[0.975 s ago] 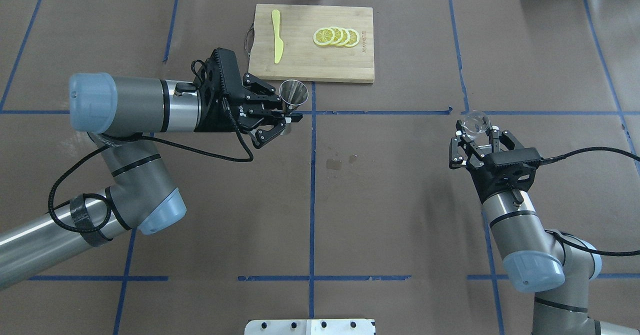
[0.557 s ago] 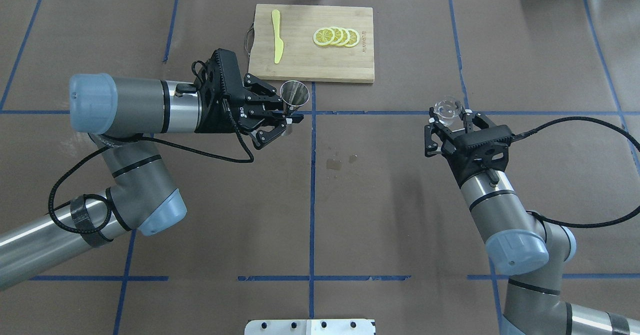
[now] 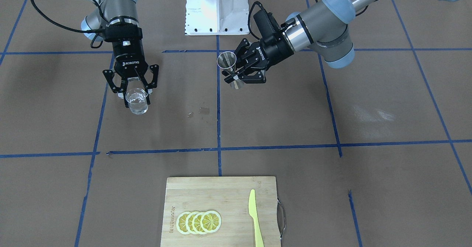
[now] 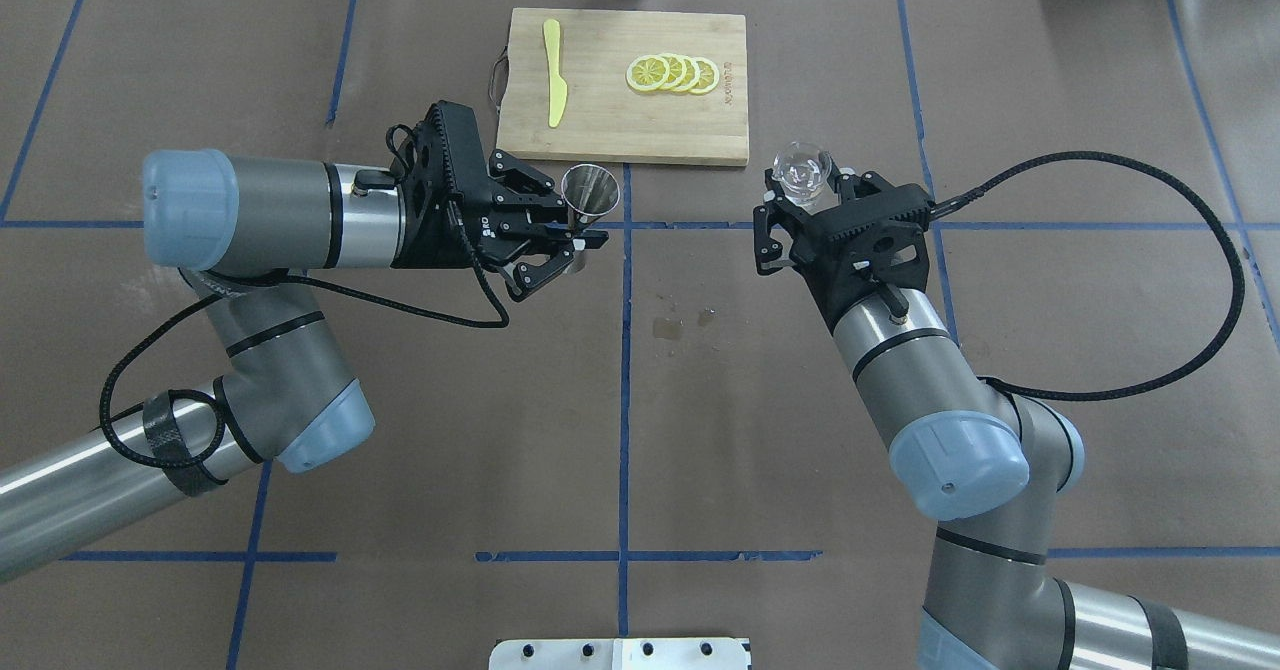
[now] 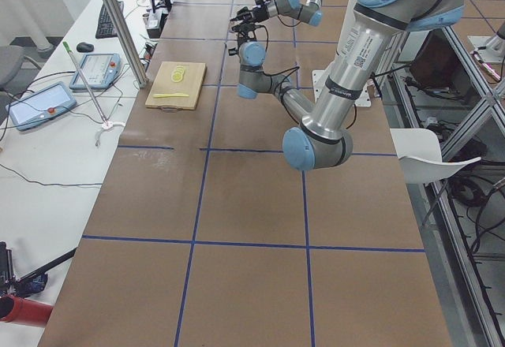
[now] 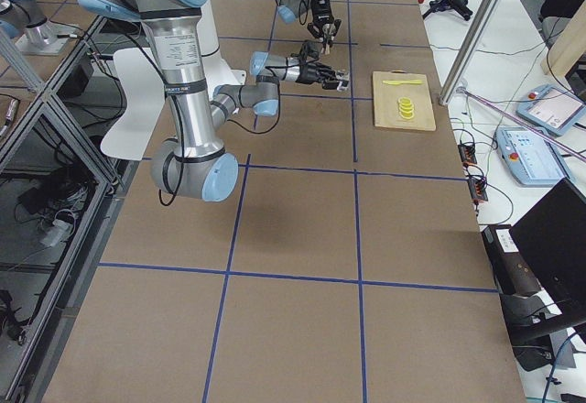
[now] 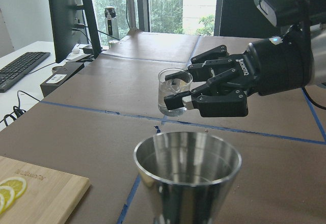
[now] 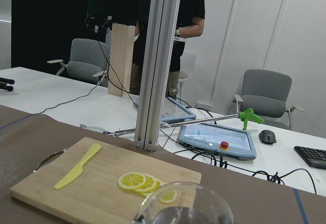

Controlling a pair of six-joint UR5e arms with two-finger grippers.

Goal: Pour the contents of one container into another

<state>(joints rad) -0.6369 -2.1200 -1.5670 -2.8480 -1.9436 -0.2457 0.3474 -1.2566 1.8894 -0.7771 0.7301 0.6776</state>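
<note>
The silver hourglass-shaped jigger point(image 4: 590, 190) is held upright above the table by my left gripper point(image 4: 582, 240), shut on its narrow waist. Its open mouth fills the bottom of the left wrist view point(image 7: 187, 178). The clear glass cup point(image 4: 800, 172) is held upright in the air by my right gripper point(image 4: 803, 193), which is shut on it, to the right of the jigger and apart from it. The cup point(image 7: 174, 91) seems to hold some clear liquid. In the front-facing view the cup point(image 3: 136, 101) is on the left and the jigger point(image 3: 229, 65) near the middle.
A wooden cutting board point(image 4: 700, 135) lies at the far middle of the table, with lemon slices point(image 4: 672, 73) and a yellow plastic knife point(image 4: 553, 70) on it. Small wet spots point(image 4: 668, 327) mark the brown cover between the arms. A person stands beyond the table point(image 8: 170, 10).
My right gripper has carried the glass cup leftward and away from the robot, closer to the jigger. The left arm and jigger have stayed in place.
</note>
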